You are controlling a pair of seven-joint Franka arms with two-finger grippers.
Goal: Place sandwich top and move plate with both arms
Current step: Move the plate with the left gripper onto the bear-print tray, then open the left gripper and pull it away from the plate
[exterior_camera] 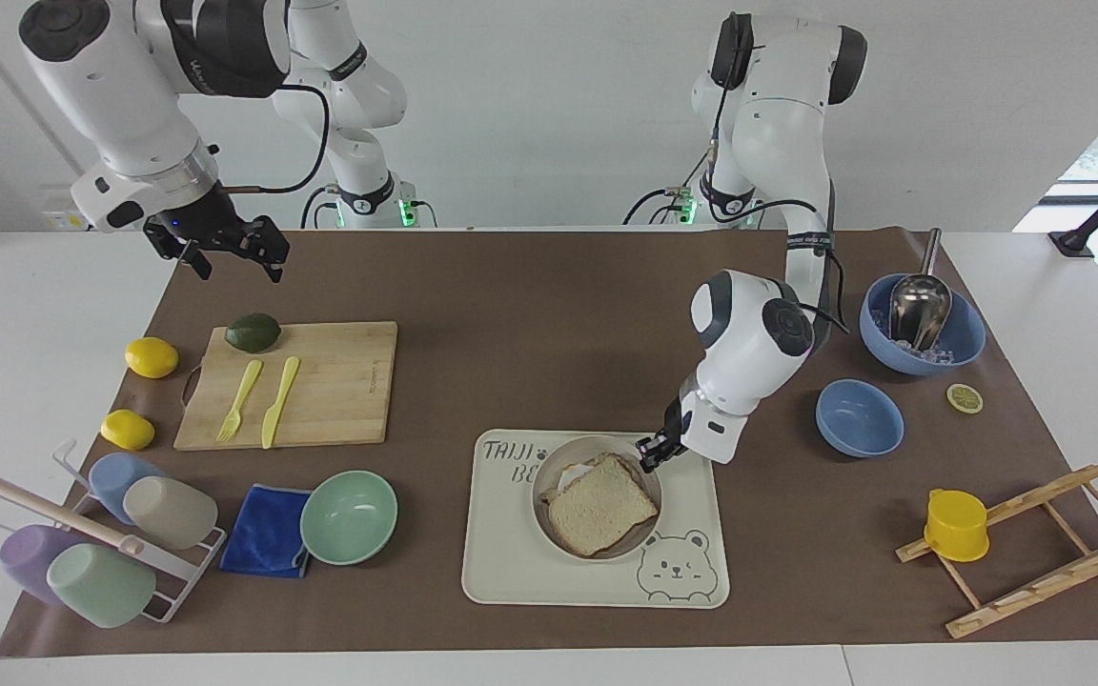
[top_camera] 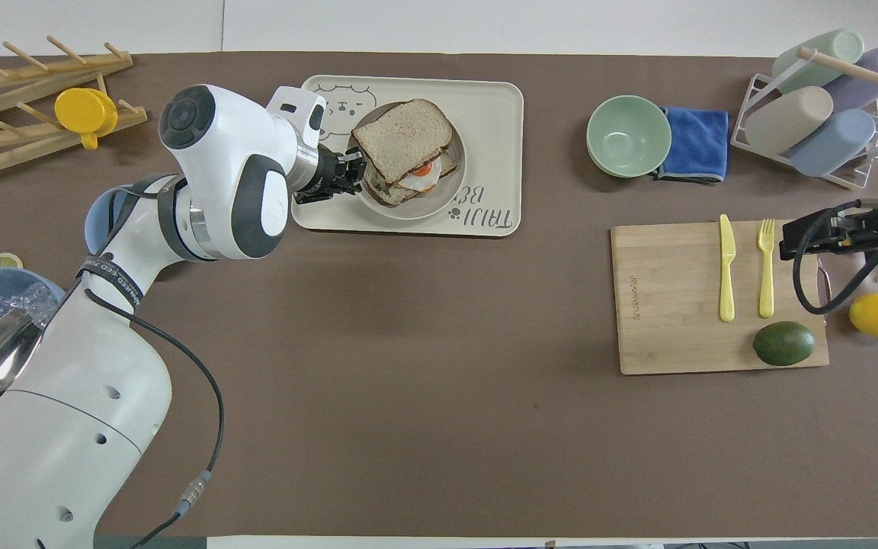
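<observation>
Currently the left gripper (exterior_camera: 649,453) is clamped on the rim of the plate (exterior_camera: 549,476), at the edge toward the left arm's end of the table. Jaws together on the rim; same grip shows from the overhead camera (top_camera: 354,174).

Plate sits on the cream bear-print tray (exterior_camera: 511,572), roughly mid-tray, between the lettering and the bear drawing. Sandwich top (exterior_camera: 601,505) lies on the stack in the plate, slightly skewed. Overhead view shows a toast slice with a fried egg (top_camera: 424,171) poking out under it on the side nearer the robots.

Right gripper (exterior_camera: 230,250) hangs in the air with jaws apart and nothing in them, over the brown mat's edge at the right arm's end of the table, near the avocado (exterior_camera: 253,332) corner of the cutting board (exterior_camera: 339,391). Right arm is waiting, well apart from the tray.

Other stuff:
- yellow fork (exterior_camera: 240,400) and yellow knife (exterior_camera: 278,400) lie side by side on the cutting board
- mint-green bowl (exterior_camera: 349,516) just beside the blue cloth (exterior_camera: 265,543), toward the right arm's end of the table from the tray
- small blue bowl (exterior_camera: 859,417) near the left arm's wrist; large blue bowl (exterior_camera: 964,338) holds a metal scoop (exterior_camera: 919,305)
</observation>
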